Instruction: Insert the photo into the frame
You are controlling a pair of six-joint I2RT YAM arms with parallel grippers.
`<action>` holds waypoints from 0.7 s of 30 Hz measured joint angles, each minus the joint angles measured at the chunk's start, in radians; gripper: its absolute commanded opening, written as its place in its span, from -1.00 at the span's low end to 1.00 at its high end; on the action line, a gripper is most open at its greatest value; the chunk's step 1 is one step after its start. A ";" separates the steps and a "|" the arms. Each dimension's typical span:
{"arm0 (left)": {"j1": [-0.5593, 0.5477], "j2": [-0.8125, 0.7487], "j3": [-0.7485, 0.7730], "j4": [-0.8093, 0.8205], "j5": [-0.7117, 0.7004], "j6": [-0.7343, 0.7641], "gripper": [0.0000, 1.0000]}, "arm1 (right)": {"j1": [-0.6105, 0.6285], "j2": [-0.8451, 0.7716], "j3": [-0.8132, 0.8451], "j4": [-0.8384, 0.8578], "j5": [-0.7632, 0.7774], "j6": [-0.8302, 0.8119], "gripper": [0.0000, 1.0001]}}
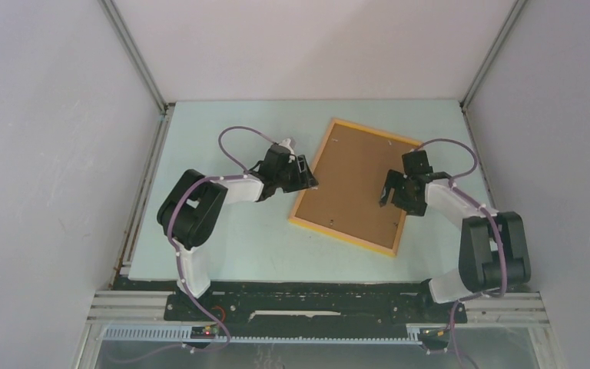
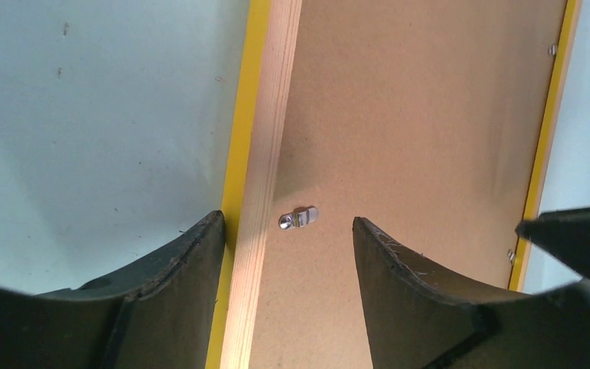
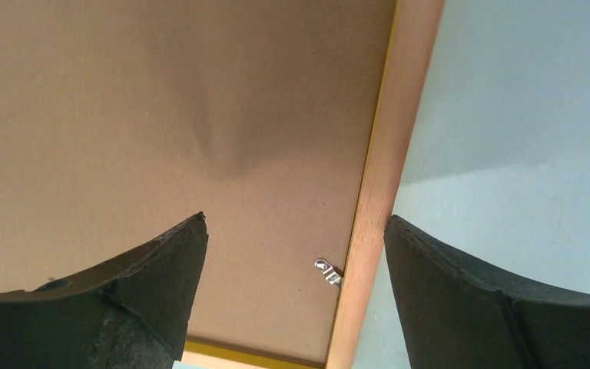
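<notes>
The frame point(image 1: 342, 234) lies face down on the table, its yellow-orange rim around a brown backing board point(image 1: 349, 181). The photo is hidden. My left gripper point(image 1: 307, 173) is open and straddles the frame's left rail point(image 2: 265, 154), with a small metal turn clip point(image 2: 298, 218) on the board point(image 2: 415, 115) between its fingers point(image 2: 177, 292). My right gripper point(image 1: 388, 196) is open and straddles the right rail point(image 3: 388, 154), one finger over the board point(image 3: 161, 115) and one over the table. A metal clip point(image 3: 327, 270) sits by that rail.
The pale green table point(image 1: 230, 238) is enclosed by grey walls on three sides. The right gripper's black body point(image 2: 576, 238) shows at the right edge of the left wrist view. Small screws point(image 2: 551, 50) sit along the frame's far rail.
</notes>
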 measured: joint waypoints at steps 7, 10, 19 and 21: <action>-0.009 0.000 -0.011 0.020 0.004 0.003 0.35 | 0.033 -0.170 -0.089 -0.006 -0.010 0.050 0.79; -0.011 -0.001 -0.024 0.034 0.008 0.003 0.40 | 0.000 -0.204 -0.131 0.018 0.018 0.077 0.77; -0.031 -0.076 -0.141 0.099 0.030 -0.010 0.56 | -0.237 -0.227 -0.239 0.070 -0.029 0.104 0.76; -0.046 -0.089 -0.161 0.105 0.029 -0.019 0.57 | -0.284 -0.227 -0.239 0.093 -0.062 0.104 0.76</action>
